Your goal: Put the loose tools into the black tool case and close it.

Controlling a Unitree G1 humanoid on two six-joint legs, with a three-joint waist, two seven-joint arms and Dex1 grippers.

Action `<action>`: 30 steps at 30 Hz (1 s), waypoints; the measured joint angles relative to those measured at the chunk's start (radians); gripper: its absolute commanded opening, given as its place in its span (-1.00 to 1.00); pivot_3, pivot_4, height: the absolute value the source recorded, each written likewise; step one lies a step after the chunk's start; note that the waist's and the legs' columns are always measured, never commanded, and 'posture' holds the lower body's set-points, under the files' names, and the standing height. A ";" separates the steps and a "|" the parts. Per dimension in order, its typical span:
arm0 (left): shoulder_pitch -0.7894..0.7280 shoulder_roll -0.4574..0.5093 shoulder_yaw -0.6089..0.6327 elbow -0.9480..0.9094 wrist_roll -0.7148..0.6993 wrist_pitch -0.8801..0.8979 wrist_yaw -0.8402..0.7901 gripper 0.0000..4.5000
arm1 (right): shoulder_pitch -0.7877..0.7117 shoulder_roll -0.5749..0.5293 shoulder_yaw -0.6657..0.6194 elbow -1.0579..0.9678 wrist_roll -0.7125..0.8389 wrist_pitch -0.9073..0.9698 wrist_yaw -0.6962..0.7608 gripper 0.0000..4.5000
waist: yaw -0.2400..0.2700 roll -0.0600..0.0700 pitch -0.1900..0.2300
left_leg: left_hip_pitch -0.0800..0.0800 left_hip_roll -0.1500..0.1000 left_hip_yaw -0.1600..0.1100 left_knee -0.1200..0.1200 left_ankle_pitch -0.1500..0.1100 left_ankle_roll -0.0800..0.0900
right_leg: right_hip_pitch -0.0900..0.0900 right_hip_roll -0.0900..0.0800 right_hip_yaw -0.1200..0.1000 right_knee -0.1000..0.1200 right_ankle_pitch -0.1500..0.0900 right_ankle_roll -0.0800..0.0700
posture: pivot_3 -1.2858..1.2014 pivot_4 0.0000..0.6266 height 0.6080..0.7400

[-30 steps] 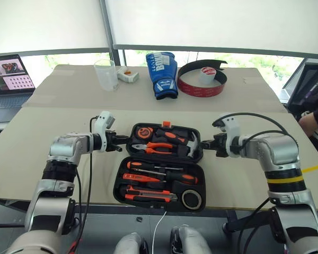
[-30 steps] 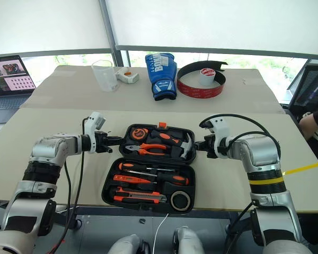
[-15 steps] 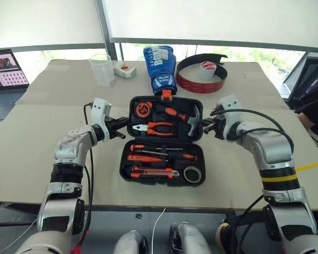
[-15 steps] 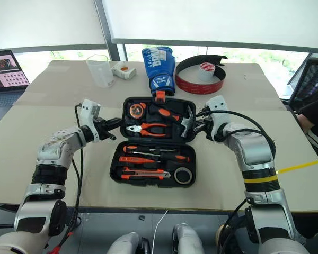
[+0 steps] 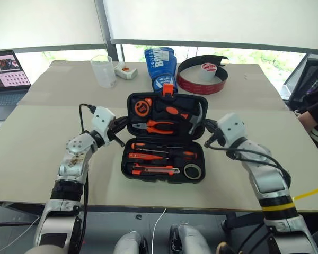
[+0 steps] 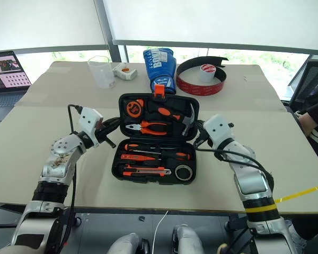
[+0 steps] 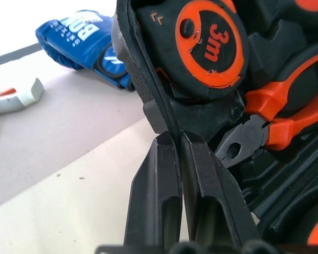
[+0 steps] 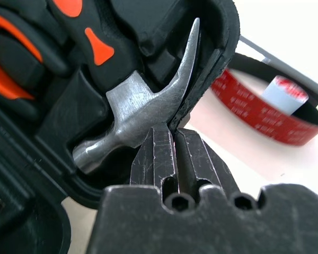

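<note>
The black tool case [image 5: 164,138] lies open mid-table between both grippers. The left gripper [image 7: 172,138] pinches the lid's left rim, the right gripper [image 8: 172,129] its right rim beside the hammer [image 8: 143,114]. The lid now tilts up steeper than a second ago.

A beige bench [image 5: 37,143] carries an open black tool case [image 5: 166,138] at its middle near the front edge, the case's front half lying flat on the surface and its rear half tilted up. At the far side stand a clear plastic measuring cup [image 5: 103,70], a small white object with an orange spot [image 5: 125,71] just beside it, a blue boxing glove [image 5: 160,69], and a red-and-black band [image 5: 202,81] curled around a white tape roll [image 5: 207,72]. An open laptop [image 5: 8,79] sits off the far left corner.
</note>
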 measured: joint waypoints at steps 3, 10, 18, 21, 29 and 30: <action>0.043 0.004 0.001 -0.049 0.001 -0.007 0.019 -1.00 | 0.055 -0.007 -0.002 -0.034 -0.018 -0.060 -0.005 -0.97 | -0.001 0.000 0.000 | 0.004 0.001 0.000 -0.001 0.000 0.000 | 0.004 0.000 0.000 0.000 0.000 0.000 | 0.03 -0.52 0.80; 0.150 0.017 0.003 -0.173 -0.006 0.017 0.046 -1.00 | 0.172 -0.041 0.000 -0.077 -0.076 -0.210 -0.007 -0.66 | -0.001 0.000 0.000 | 0.005 0.001 -0.001 -0.001 -0.001 -0.002 | 0.005 0.000 0.000 0.000 0.000 0.000 | 0.03 -0.52 0.80; 0.365 0.122 0.141 -0.425 -0.134 0.256 0.048 0.19 | 0.380 -0.165 -0.104 -0.280 0.065 -0.134 0.154 0.49 | -0.002 -0.001 0.001 | 0.004 0.002 -0.002 -0.001 -0.001 -0.003 | 0.003 0.000 0.000 0.000 -0.001 0.000 | 0.03 -0.52 0.80; 0.429 0.219 0.220 -0.518 -0.261 0.420 -0.022 0.52 | 0.421 -0.258 -0.206 -0.385 0.202 -0.023 0.250 0.79 | 0.008 -0.002 0.001 | 0.004 0.002 -0.004 -0.001 -0.005 -0.007 | 0.004 0.000 -0.002 -0.001 -0.001 0.000 | 0.03 -0.52 0.80; 0.290 0.464 0.188 -0.281 -0.286 0.481 -0.276 0.19 | 0.542 -0.445 -0.202 -0.466 0.425 0.189 0.553 0.31 | 0.044 -0.003 0.002 | 0.003 0.000 -0.006 -0.001 -0.010 0.003 | 0.005 0.000 -0.004 -0.006 -0.002 -0.002 | 0.03 -0.52 0.80; 0.252 0.463 0.159 -0.238 -0.266 0.458 -0.285 0.09 | 0.546 -0.453 -0.189 -0.472 0.425 0.191 0.573 0.22 | 0.049 -0.003 0.002 | 0.002 0.001 -0.006 -0.001 -0.010 0.003 | 0.006 0.001 -0.004 -0.008 -0.002 -0.001 | 0.03 -0.52 0.80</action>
